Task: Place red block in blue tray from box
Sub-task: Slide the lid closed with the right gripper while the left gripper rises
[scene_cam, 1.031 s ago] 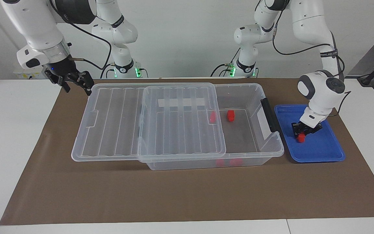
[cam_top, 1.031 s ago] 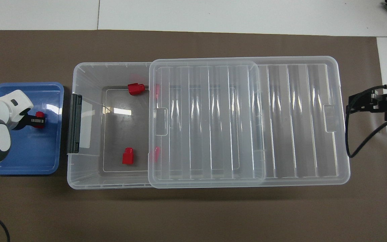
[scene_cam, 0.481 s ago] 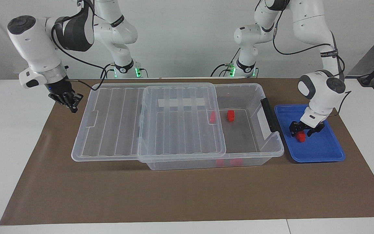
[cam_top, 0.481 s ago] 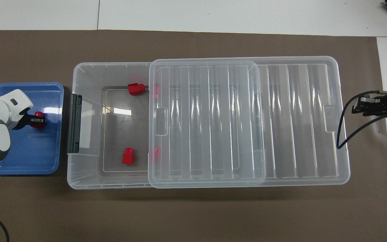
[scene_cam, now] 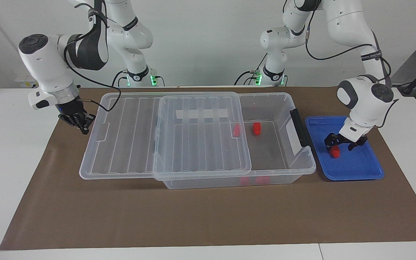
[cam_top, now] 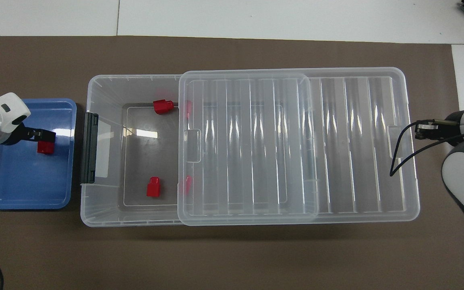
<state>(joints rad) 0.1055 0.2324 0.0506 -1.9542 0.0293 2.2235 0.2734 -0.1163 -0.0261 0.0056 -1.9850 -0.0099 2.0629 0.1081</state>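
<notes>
On a brown-papered table, the left gripper (scene_cam: 345, 142) hangs over the blue tray (scene_cam: 359, 169), its jaws spread wide and empty, just above the red block (scene_cam: 334, 153), which lies on the tray floor toward the tray's end nearest the box; contact between fingertip and block cannot be ruled out from here. The placement looks complete. In the overhead view the tray sits at nine o'clock of the box (cam_top: 103, 209), close by its dark handle (cam_top: 90, 148), a short carry for each block. The ribbed lid (cam_top: 248, 145) is slid toward three o'clock, baring the opening where two more red blocks (cam_top: 153, 187) lie, others showing faintly under the lid. The right gripper (scene_cam: 79, 123), fingertips pinched together and holding nothing, sits at the lid's outer edge, probably placed to push it.
</notes>
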